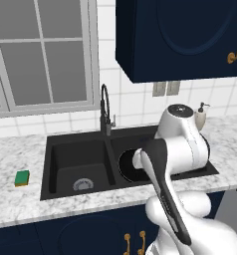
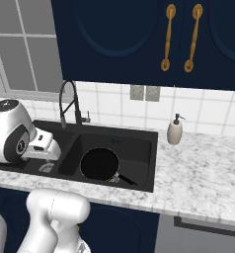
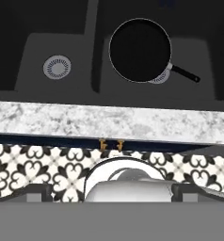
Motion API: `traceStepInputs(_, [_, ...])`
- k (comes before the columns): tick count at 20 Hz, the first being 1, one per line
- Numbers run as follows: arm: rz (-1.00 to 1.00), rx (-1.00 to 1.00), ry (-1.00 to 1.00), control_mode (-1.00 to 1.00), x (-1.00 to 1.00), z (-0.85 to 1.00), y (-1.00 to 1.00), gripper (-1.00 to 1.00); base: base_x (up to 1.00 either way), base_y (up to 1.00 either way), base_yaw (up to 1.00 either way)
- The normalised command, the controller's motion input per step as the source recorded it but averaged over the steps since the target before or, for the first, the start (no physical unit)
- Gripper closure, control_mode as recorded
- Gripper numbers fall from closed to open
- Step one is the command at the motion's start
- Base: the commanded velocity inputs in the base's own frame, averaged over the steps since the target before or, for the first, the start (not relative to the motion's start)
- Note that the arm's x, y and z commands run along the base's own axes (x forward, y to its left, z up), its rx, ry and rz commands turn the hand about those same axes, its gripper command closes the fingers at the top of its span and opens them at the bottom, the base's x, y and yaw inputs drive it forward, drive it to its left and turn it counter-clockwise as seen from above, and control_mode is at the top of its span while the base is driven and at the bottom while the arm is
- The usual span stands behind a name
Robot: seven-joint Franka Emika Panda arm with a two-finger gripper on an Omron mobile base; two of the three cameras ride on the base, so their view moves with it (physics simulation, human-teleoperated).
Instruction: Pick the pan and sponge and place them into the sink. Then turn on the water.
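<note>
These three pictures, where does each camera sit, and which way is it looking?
Left base view: behind the arm on its left, looking forward and down at the sink, faucet and sponge; the white arm rises at lower right.
Right base view: behind on the right, facing the sink, pan and soap dispenser; the arm is at lower left.
Hand view: on the hand, looking down at the basins and floor.
Shared: all three show the pan in the sink.

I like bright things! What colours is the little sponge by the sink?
The sponge is green on top, yellow underneath; clearest in the left base view.
</note>
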Motion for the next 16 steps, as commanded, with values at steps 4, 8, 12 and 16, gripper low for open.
traceStepInputs(4, [0.00,0.00,0.01,-1.00,0.02,0.10,1.00,-1.00,0.00,0.00,0.00])
traceStepInputs(8, [0.00,0.00,0.05,-1.00,0.03,0.00,1.00,-1.00,0.00,0.00,0.00])
traceStepInputs(12, [0.00,0.00,0.05,-1.00,0.06,0.00,0.96,-1.00,0.00,0.00,0.00])
traceStepInputs(16, [0.00,0.00,0.00,-1.00,0.27,0.00,0.67,-1.00,0.00,0.00,0.00])
